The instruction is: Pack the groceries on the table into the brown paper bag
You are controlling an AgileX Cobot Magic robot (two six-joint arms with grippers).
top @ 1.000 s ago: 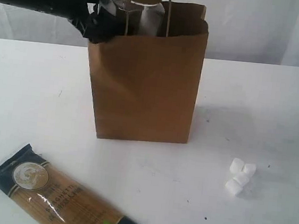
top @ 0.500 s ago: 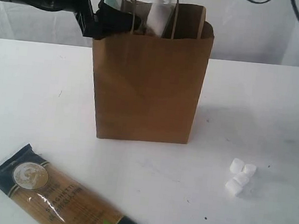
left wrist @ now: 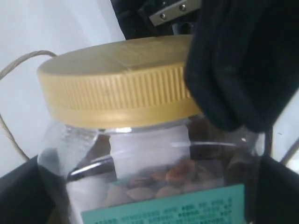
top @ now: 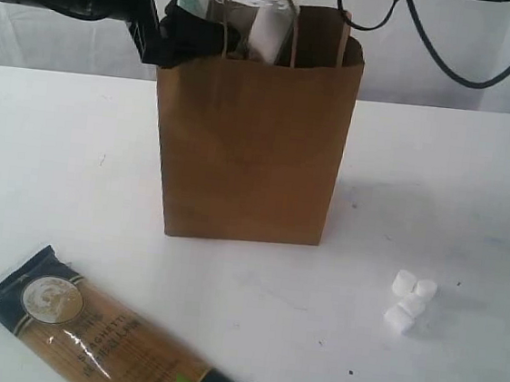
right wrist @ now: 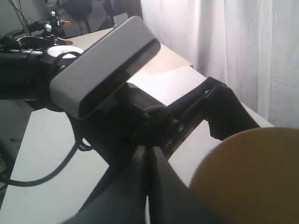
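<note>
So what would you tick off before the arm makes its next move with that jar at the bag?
1. Hold of the left gripper on the nut jar: not ok, open fingers flank it in the wrist view.
2. Jar inside the mouth of the brown paper bag: ok, its lower part sits below the rim.
3. Bag upright: ok.
4. Jar clear of the handle: cannot tell, one loop crosses in front of it.
5. Room inside the bag: cannot tell, hidden.
6. Everything packed: not ok, the spaghetti packet and marshmallows lie on the table.
</note>
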